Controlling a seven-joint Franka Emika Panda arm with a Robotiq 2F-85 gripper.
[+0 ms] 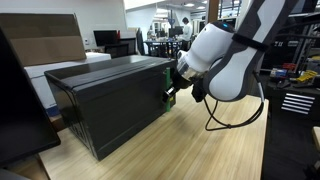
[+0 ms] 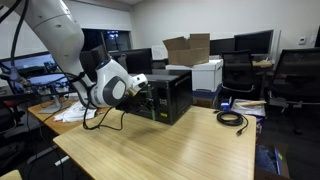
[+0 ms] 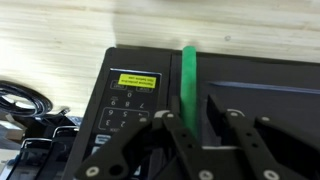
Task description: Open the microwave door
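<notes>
The gripper has its fingers apart, the green strip just ahead of them, probably to pull the microwave door open.

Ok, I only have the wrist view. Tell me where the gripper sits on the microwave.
Observer: The gripper is at the green strip on the microwave's front, between the keypad and the door, about halfway up the box.
Operator: Check the door from outside.
Observer: The microwave door looks flush with the box; no gap shows.
Operator: Say what's behind it.
Observer: An open cardboard box stands beyond the microwave in an exterior view.
</notes>
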